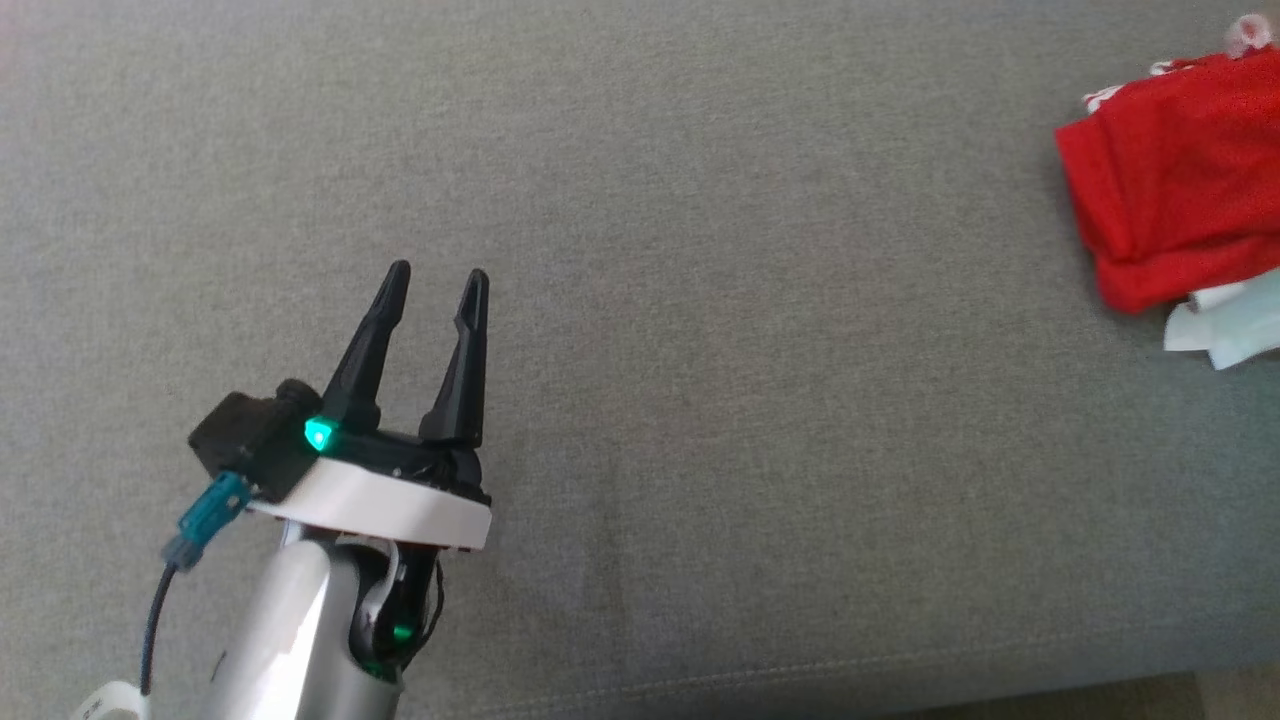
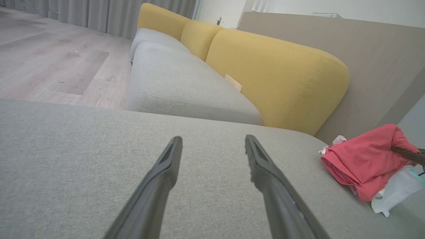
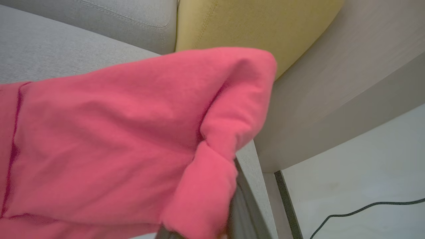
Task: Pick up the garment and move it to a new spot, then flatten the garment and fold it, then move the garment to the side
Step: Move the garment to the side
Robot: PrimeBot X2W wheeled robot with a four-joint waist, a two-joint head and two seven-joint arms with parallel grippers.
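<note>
The garment [image 1: 1180, 180] is a red bunch of cloth at the far right of the grey seat cushion [image 1: 700, 300], partly lying on something white [image 1: 1225, 325]. In the left wrist view the garment [image 2: 365, 159] sits at the right, with one dark finger [image 2: 406, 152] of my right gripper reaching into its upper fold. In the right wrist view the garment [image 3: 116, 132] drapes over my right gripper, bunched tight around one finger [image 3: 239, 207], so the gripper looks shut on it. My left gripper [image 1: 438, 272] hovers open and empty over the cushion's left part, far from the cloth; its two fingers [image 2: 166, 172] stand apart.
The seat's front edge [image 1: 800, 680] runs along the bottom of the head view. Yellow back cushions [image 2: 275, 76] and a wood panel [image 2: 365, 66] stand behind the seat. Past its right end is pale floor with a black cable [image 3: 365, 207]. A second grey seat [image 2: 179, 83] lies beyond.
</note>
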